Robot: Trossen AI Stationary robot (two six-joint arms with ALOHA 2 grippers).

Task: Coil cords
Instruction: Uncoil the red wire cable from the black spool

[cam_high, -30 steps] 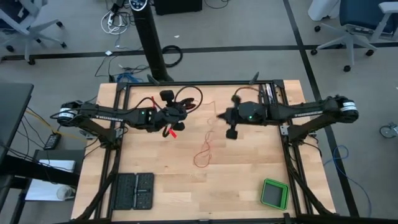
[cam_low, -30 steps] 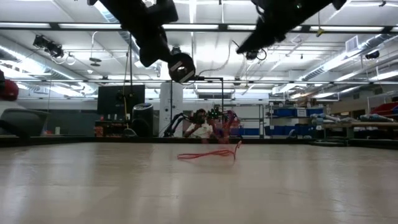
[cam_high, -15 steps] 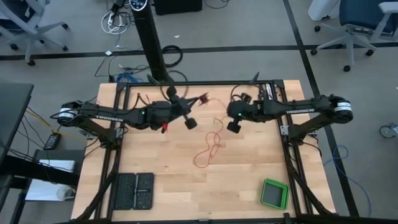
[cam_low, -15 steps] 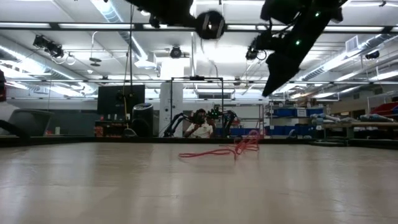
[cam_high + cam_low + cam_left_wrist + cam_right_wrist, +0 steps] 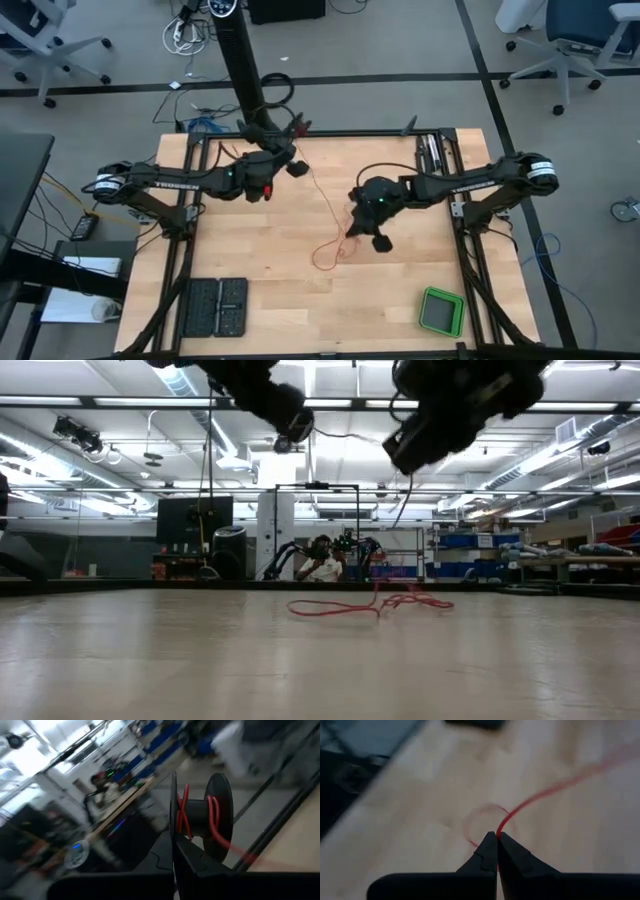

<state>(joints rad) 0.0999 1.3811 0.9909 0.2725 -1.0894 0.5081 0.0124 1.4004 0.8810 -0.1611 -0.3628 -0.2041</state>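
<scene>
The thin red-orange cord (image 5: 325,205) runs from a small black spool (image 5: 202,815) down to loose loops (image 5: 330,255) lying on the wooden table; the low view shows those loops (image 5: 350,605) flat on the tabletop. My left gripper (image 5: 285,165) is high over the far middle of the table, shut on the spool, whose hub carries a few red turns. My right gripper (image 5: 352,225) is right of centre, tipped downward just above the loops and shut on the cord. My left gripper pinches one thin flange of the spool at its rim (image 5: 174,837) between its two fingers. The spool stands beyond the fingertips, lifted clear of the table, and the cord trails off its hub (image 5: 215,827). My right gripper pinches a single strand of the cord (image 5: 498,832) at its fingertips, coming from above at a slant. The strand curves away beyond the tips (image 5: 540,795) and lies slack.
A black ridged tray (image 5: 215,308) lies at the near left and a green box (image 5: 441,311) at the near right. A black post (image 5: 245,70) rises behind the far edge. Beyond the table a person (image 5: 322,565) sits in the room.
My left gripper has risen and swung toward the far edge, rolling the spool about. My right gripper has dropped toward the loose loops and tipped downward, keeping its hold. The cord's upper stretch now slants between spool and right gripper, and the loops have shifted.
</scene>
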